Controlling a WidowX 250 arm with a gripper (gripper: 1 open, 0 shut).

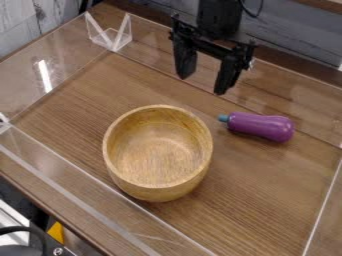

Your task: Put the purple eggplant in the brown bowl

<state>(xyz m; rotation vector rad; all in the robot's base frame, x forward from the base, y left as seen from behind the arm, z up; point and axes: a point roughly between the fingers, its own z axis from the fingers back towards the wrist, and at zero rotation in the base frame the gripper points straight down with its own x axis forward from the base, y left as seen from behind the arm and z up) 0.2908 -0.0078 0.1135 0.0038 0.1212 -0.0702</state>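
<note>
Black gripper (210, 66) hangs over the far part of the table, pointing straight down, its two fingers (185, 60) spread wide apart with nothing between them. It holds nothing and touches nothing; bare wood shows below its tips.

On the table's right side lies the purple eggplant (262, 126), on its side, its blue-green stem cap turned left toward the middle of the table and its rounded end toward the right edge. It sits below and to the right of the gripper in the picture, clear of it. A short stretch of bare wood separates its rounded end from the right wall.

Left of the eggplant and nearer the camera stands the brown bowl (123, 126), upright and empty, its thick rim near the stem cap but not touching it; a strip of open table runs between the two. The bowl's near side comes close to the front edge of the table.

The wooden table (120, 85) is fenced by low clear walls (54, 190) on the front, left and right. Open wood lies behind the bowl and across the far left, where a small clear stand (110, 32) sits in the back corner, well apart from everything else. The broadest free room is at the front right, right of the bowl and nearer the camera than the eggplant.
</note>
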